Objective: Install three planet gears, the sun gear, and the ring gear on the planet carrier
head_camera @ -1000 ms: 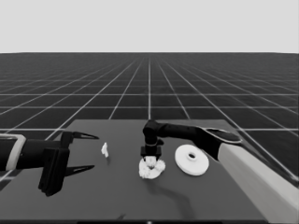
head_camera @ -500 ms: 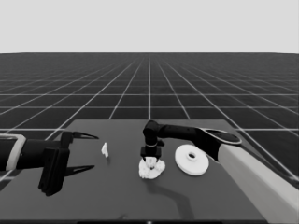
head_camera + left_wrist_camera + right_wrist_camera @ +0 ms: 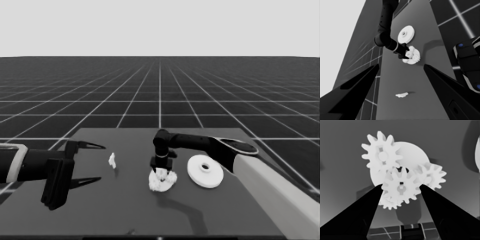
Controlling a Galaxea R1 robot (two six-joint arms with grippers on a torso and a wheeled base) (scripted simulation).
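Observation:
My right gripper point(image 3: 161, 172) reaches down onto the white cluster at the table's middle. In the right wrist view its two fingers point(image 3: 365, 215) press on either side of a small toothed sun gear point(image 3: 401, 188), held over the centre of the smaller round part point(image 3: 413, 152). Three planet gears sit around it on that part: one point(image 3: 382, 155) fully in view, one point(image 3: 432, 177) to the side, and one point(image 3: 389, 202) partly hidden behind the held gear. To the right of the cluster, the larger round part point(image 3: 205, 171) lies flat. My left gripper point(image 3: 101, 162) waits open over the table's left end.
A thin white piece point(image 3: 112, 160) lies between the left gripper and the cluster, also seen as the thin white piece point(image 3: 402, 94) in the left wrist view. The right arm's pale grey part point(image 3: 270, 195) crosses the lower right. Dark machinery with blue lights point(image 3: 467, 57) stands past the table's edge.

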